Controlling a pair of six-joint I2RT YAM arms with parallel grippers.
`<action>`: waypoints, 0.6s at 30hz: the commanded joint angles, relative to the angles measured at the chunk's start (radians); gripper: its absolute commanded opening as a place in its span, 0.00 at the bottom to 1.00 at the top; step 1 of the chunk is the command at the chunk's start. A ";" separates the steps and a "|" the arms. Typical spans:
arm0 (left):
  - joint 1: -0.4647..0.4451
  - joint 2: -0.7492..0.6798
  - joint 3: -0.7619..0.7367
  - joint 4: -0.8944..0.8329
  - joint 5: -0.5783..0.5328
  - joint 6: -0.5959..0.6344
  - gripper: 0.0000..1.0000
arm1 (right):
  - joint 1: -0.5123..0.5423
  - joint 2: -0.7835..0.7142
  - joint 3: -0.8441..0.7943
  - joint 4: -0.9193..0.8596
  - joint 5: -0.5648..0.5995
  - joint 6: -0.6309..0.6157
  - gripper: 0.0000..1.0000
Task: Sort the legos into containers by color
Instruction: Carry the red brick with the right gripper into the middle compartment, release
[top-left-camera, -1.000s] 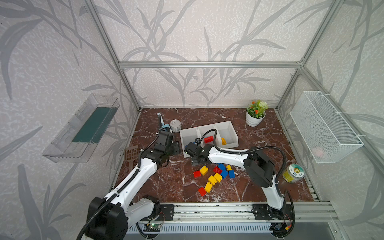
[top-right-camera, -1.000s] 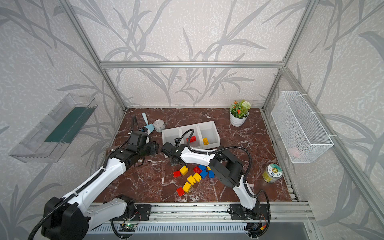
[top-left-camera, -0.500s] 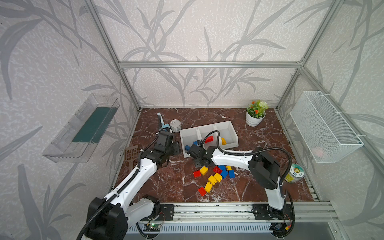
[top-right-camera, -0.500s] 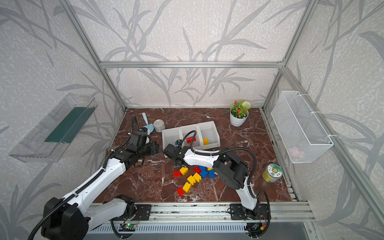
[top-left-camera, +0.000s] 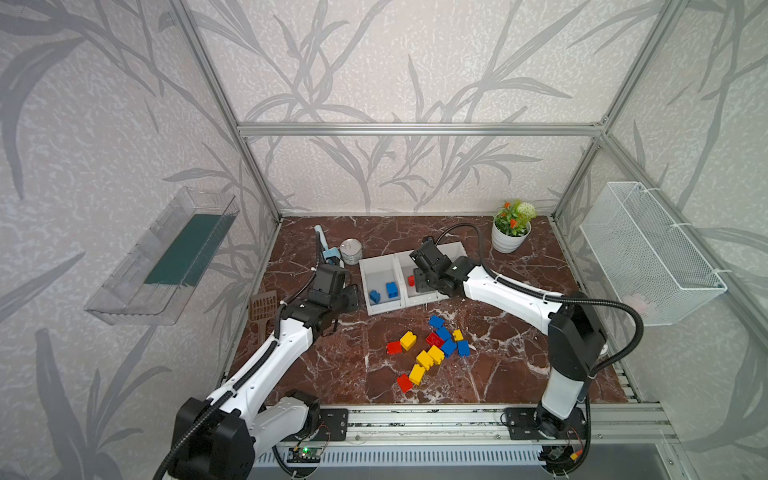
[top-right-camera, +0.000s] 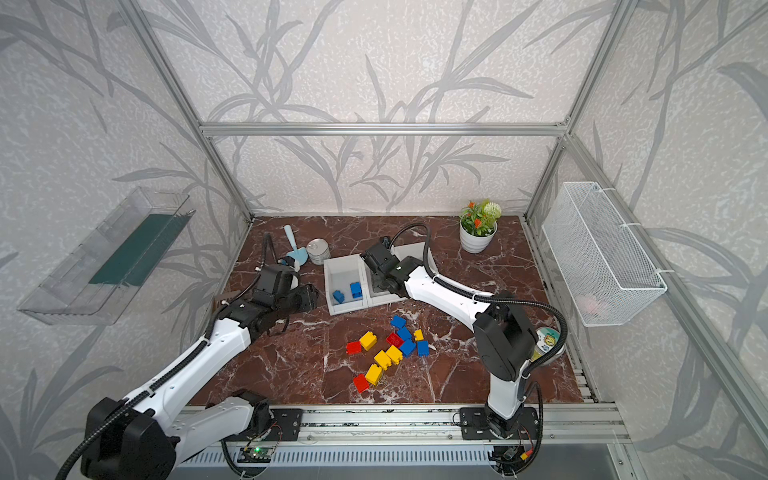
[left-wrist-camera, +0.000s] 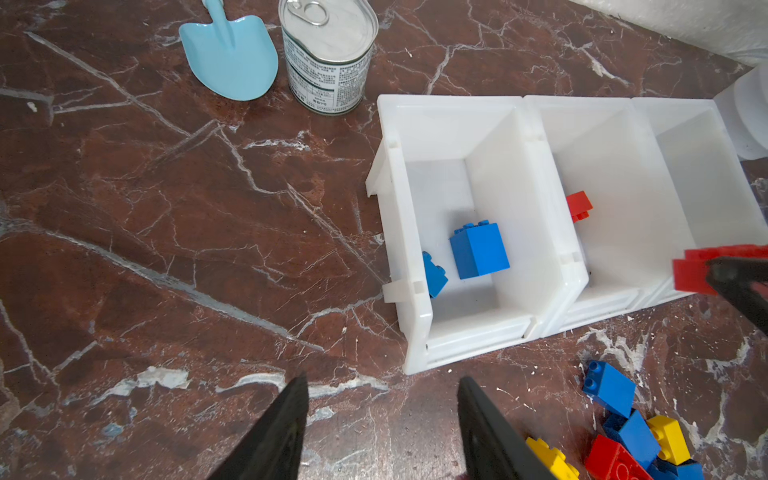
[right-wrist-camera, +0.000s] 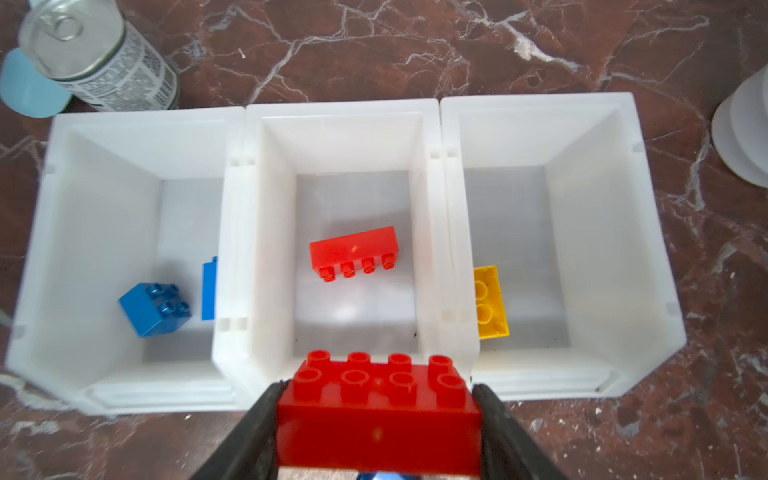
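The three joined white containers stand mid-table. In the right wrist view the left bin holds two blue legos, the middle bin a long red one, the right bin a yellow one. My right gripper is shut on a long red brick, studs up, just over the middle bin's low front. The left gripper hangs open and empty above the floor in front of the left bin. Several loose red, blue and yellow legos lie in a pile nearer the front.
A tin can and a light blue toy shovel sit left of the bins. A potted plant stands at the back right and a brown scoop by the left wall. A tape roll lies behind the right arm.
The right gripper has moved right and back, from in front of the left bin to the middle bin's front. The left arm has stayed still.
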 joint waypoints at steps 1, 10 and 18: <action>0.005 -0.019 -0.014 -0.002 0.014 -0.024 0.60 | -0.016 0.061 0.051 0.002 -0.031 -0.052 0.56; 0.005 -0.036 -0.031 -0.001 0.028 -0.041 0.60 | -0.043 0.125 0.095 -0.004 -0.076 -0.040 0.58; 0.005 -0.039 -0.035 0.004 0.041 -0.043 0.60 | -0.044 0.125 0.110 -0.013 -0.089 -0.042 0.72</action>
